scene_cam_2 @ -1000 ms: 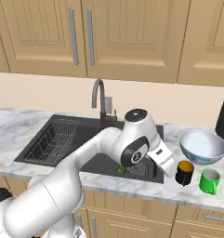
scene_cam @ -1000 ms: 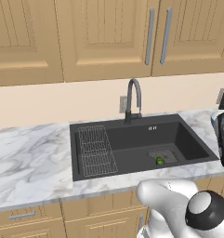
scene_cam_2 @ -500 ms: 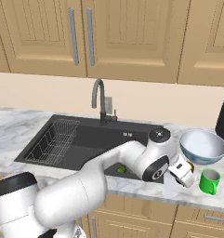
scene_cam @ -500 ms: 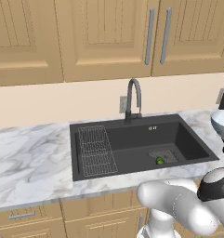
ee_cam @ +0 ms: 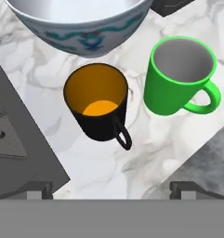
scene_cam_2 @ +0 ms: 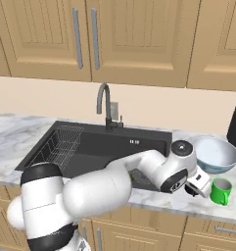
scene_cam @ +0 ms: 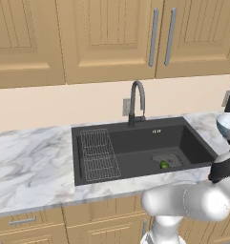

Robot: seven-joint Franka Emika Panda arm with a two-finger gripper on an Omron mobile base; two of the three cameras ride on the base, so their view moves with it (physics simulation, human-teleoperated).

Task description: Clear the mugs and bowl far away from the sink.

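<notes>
Two mugs, a black mug (ee_cam: 100,106) and a green mug (ee_cam: 181,82), stand side by side beside the bowl (ee_cam: 81,21). The end effector (ee_cam: 111,189) hovers above them, fingers spread wide and empty.

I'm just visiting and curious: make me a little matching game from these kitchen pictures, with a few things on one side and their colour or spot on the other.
Things:
1. black mug
2. green mug
3. bowl
4. faucet

Descriptions:
A. grey inside, handle pointing away from the other cup
B. rises dark and curved behind the sink
C. orange inside
D. wide, pale blue-grey, stands behind both cups

Pairs: 1-C, 2-A, 3-D, 4-B
</notes>
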